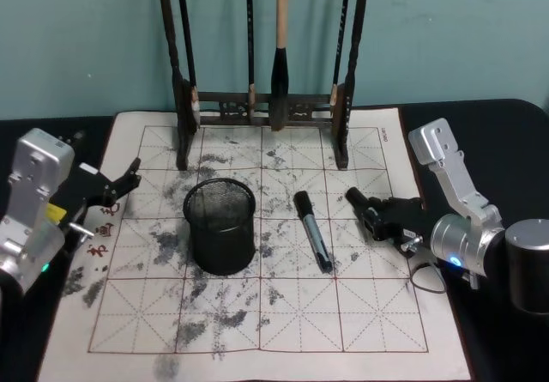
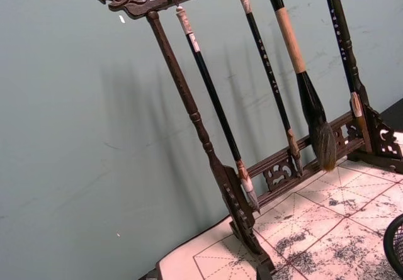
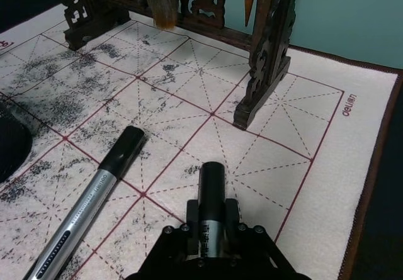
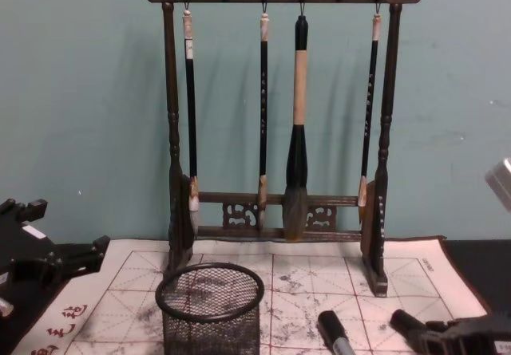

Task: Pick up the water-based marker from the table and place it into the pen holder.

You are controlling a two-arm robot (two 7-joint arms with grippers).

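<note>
Your right gripper (image 1: pixel 380 221), low over the cream red-gridded calligraphy mat (image 1: pixel 377 313), is clamped on the stubby black water-based marker (image 1: pixel 357 199) (its pale lettering shows in the right wrist view, not from the head). A silver-barrelled, black-capped marker (image 1: pixel 313 230) lies just beside it, then the round black wire-mesh pen holder (image 1: pixel 220 246). Your left gripper (image 1: pixel 127 180) sits at the mat's left edge. The dark wooden brush rack (image 1: pixel 225 106) stands farthest back.

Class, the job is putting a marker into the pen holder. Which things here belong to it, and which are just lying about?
In the job: held marker, right gripper clamping it, pen holder, table.
Lying about: spare marker on the table, brush rack, hanging brushes, left gripper parked at the left.
</note>
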